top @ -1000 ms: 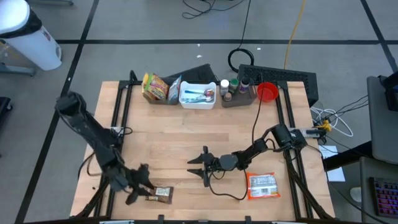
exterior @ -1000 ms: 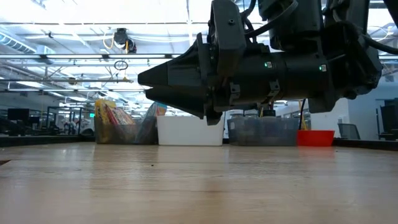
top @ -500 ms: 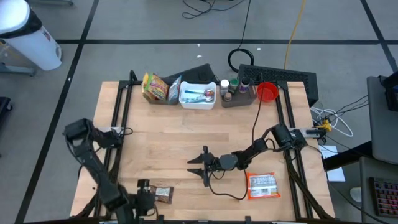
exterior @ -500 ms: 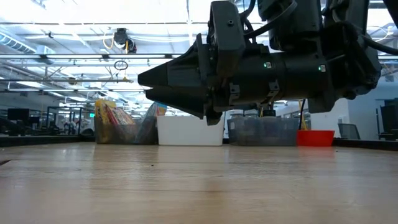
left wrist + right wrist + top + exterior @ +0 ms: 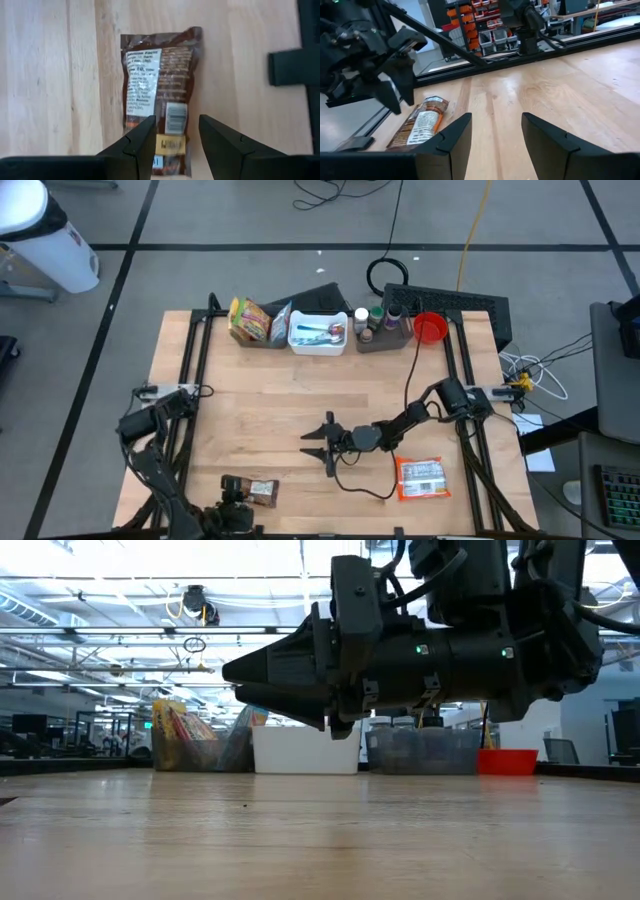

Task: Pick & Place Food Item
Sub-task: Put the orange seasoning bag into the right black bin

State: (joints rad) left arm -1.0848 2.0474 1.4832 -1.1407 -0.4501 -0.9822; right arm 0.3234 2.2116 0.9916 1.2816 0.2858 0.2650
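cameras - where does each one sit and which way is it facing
High view: above, facing straight down on the table; both arms show, left gripper at the near edge, right gripper mid-table.
Low view: at tabletop height, facing level toward the white bin; the right gripper hangs above.
Left wrist view: faces down onto the brown snack packet; own open fingers show.
Right wrist view: faces across the table; own open fingers show.
Shared: both wrist views and the high view show the packet.
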